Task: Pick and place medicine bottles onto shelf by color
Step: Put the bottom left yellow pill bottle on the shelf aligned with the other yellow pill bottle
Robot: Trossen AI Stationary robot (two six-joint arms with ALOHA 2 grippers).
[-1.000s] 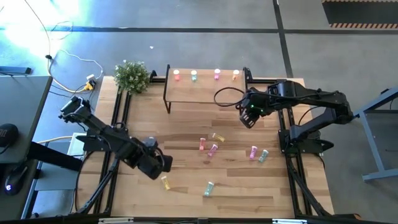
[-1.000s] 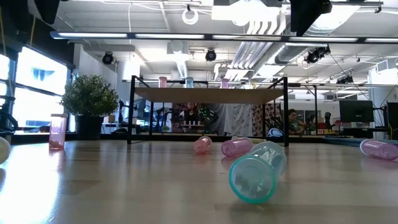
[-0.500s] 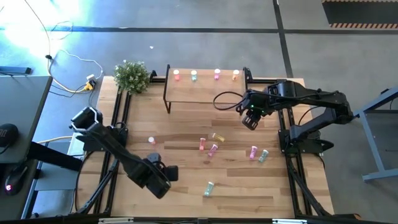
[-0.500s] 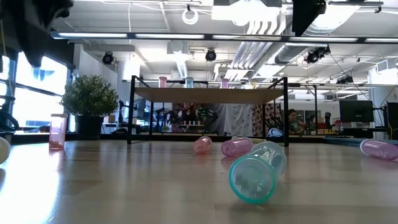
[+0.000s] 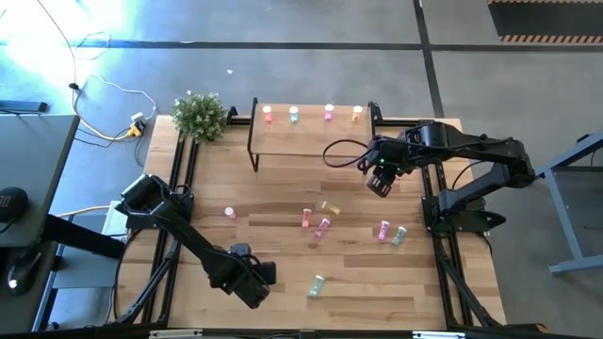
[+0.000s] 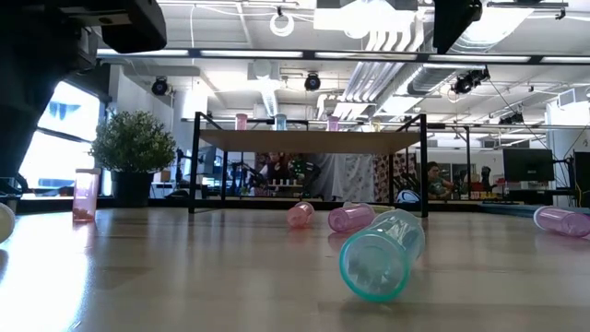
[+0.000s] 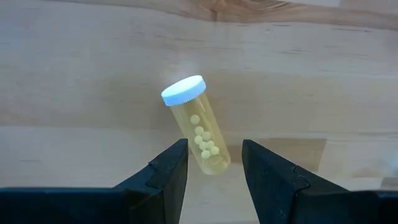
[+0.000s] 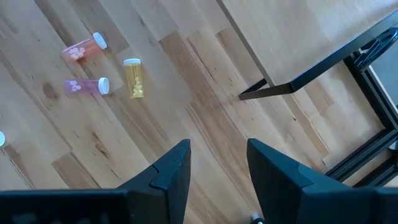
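Note:
A yellow medicine bottle (image 7: 199,127) with a white cap lies on its side on the wood table. My left gripper (image 7: 213,155) hangs open over it, pointing down, one finger on each side of the bottle's bottom end and clear of it. In the high view this gripper (image 5: 251,283) hides the bottle. Salmon, mint, pink and yellow-orange bottles stand in a row on the shelf (image 5: 311,139). My right gripper (image 5: 380,181) waits open, high beside the shelf's right end. More bottles lie at mid-table: salmon (image 5: 306,218), yellow (image 5: 330,206), pink (image 5: 323,227).
A salmon bottle (image 5: 229,213) stands alone left of centre. A pink (image 5: 384,230) and a mint bottle (image 5: 399,235) lie at the right, another mint one (image 5: 317,285) near the front edge. A potted plant (image 5: 200,116) stands at the far left corner.
My left gripper has come down and moved toward the table's near edge and a little right, ending over the yellow bottle that lay near the front. The wrist has rolled on the way. The bottles have stayed where they were.

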